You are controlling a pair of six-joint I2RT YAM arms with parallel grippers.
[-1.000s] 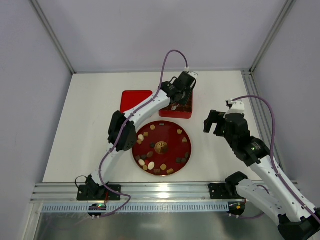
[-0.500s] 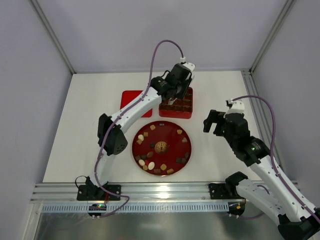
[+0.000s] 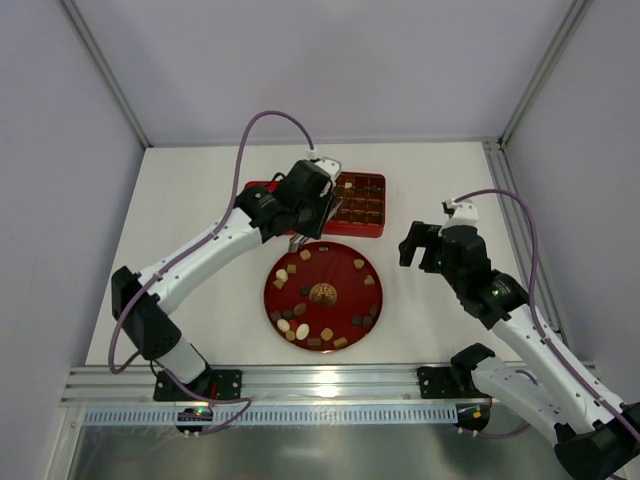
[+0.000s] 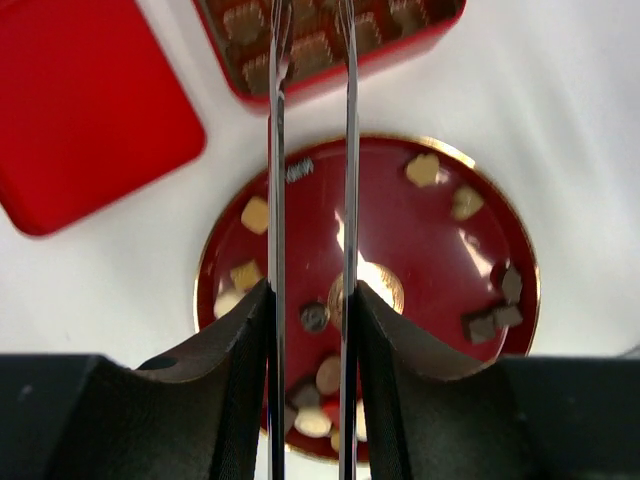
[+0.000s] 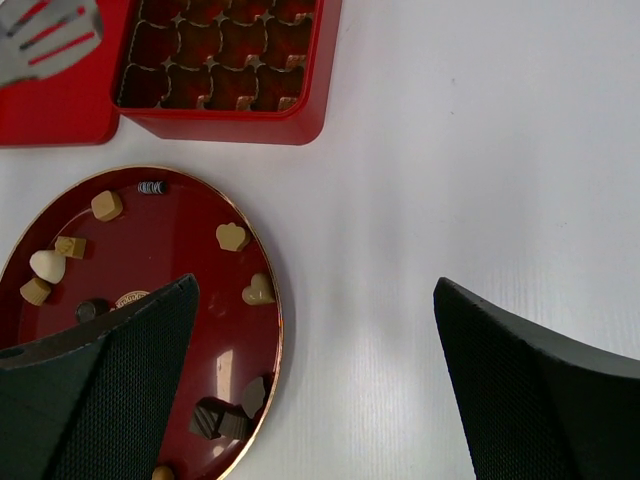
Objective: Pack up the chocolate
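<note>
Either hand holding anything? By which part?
Nothing is held. Left hand is slightly parted, with the round red plate and part of the red box showing through its gap; right hand gapes wide, empty.

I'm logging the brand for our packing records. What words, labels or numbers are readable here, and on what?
No text is readable.
Gold emblem on the red plate: too small to read.
Dark chocolate with pale markings: too blurred.
Red box and lid: no lettering shows.

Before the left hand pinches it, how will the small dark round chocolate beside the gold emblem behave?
The dark round chocolate looks small and solid, so it is probably light and stiff. The red plate under it is glossy with glare, so a push may make it slide.
</note>
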